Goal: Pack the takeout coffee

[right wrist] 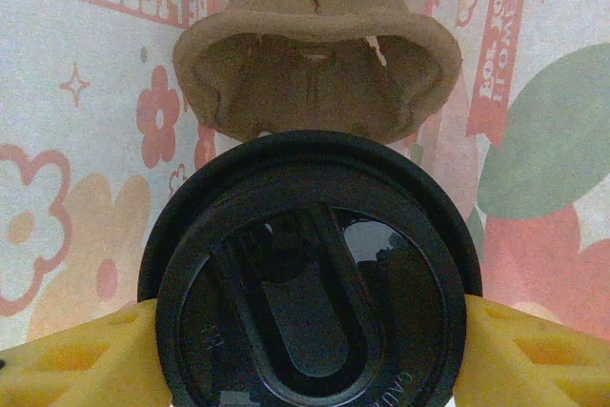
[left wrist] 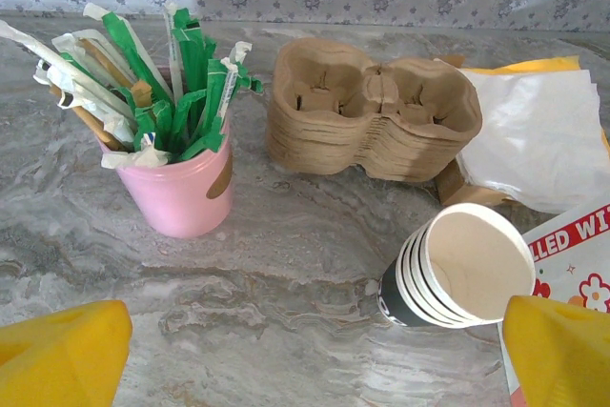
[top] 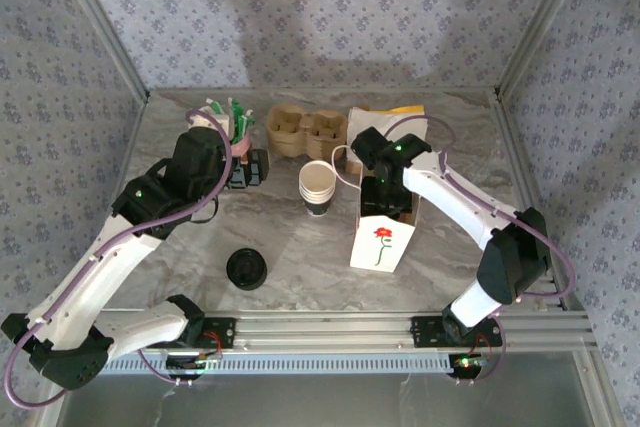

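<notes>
right tool (right wrist: 305, 350) grasped the takeout coffee (right wrist: 310, 283); lowering required it upright, centred over the carrier (right wrist: 315, 73) ahead. left tool (left wrist: 305, 350) released.

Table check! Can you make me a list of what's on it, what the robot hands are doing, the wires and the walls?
Surface: grey marble table, no spills seen.
Job's things: coffee cup with black lid, inside the flowered paper bag, near a cardboard tray.
Clutter: pink cup of straws, stack of cardboard trays, stack of empty cups, loose black lid, white napkins.
Grippers: left gripper open, empty; right gripper shut on the coffee cup.
Cables: purple cables along both arms, nothing snagged seen.
Surroundings: flowered walls, metal frame.
</notes>
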